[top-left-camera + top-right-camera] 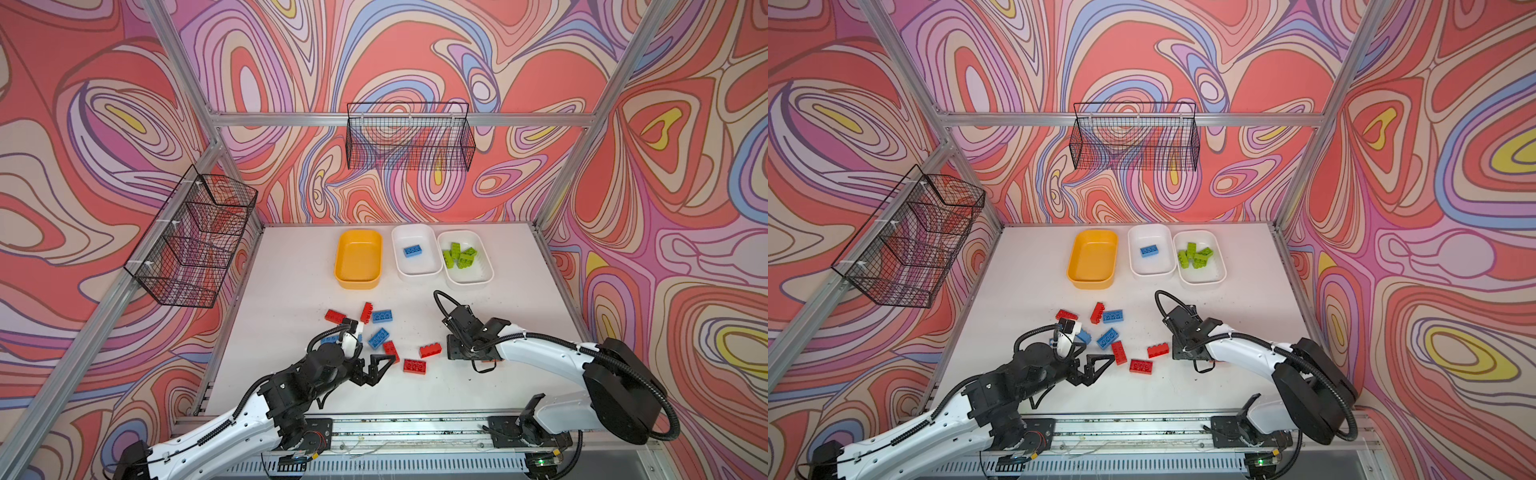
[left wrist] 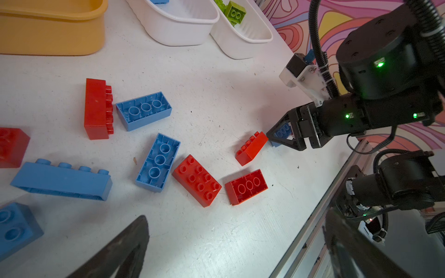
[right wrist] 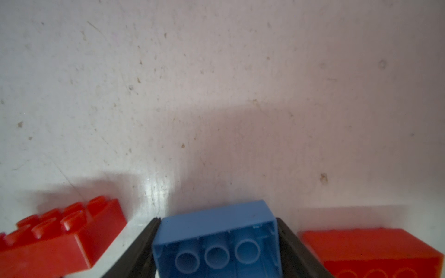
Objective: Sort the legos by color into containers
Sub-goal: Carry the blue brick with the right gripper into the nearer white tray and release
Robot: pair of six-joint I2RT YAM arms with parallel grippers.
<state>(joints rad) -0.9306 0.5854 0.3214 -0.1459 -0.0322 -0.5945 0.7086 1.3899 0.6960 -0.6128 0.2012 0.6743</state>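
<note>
In both top views, at the far edge of the white worktop [image 1: 291, 270]: yellow-orange rounded plastic tub [image 1: 357, 283], middle white plastic tub [image 1: 417, 273] holding a blue brick [image 1: 412, 250], end white plastic tub [image 1: 471, 282] holding lime green studded bricks [image 1: 459, 254].

Left wrist view: left pincer [image 2: 236, 216] spread wide above loose red and blue bricks [image 2: 157, 162].

Right wrist view: right pincer [image 3: 216, 223] clamped on a blue studded plastic brick [image 3: 216, 240], hollow underside showing, between 2 red bricks [image 3: 60, 238].

blue brick [image 3: 216, 226], orange tub [image 1: 358, 283], swirly pink wall [image 1: 415, 50]

site: robot test cell | evidence: aluminium frame [image 1: 291, 119], swirl-printed walls [image 1: 104, 124], white table [image 1: 291, 291], two robot arms [image 1: 540, 353] on a rail [image 1: 415, 428]
</note>
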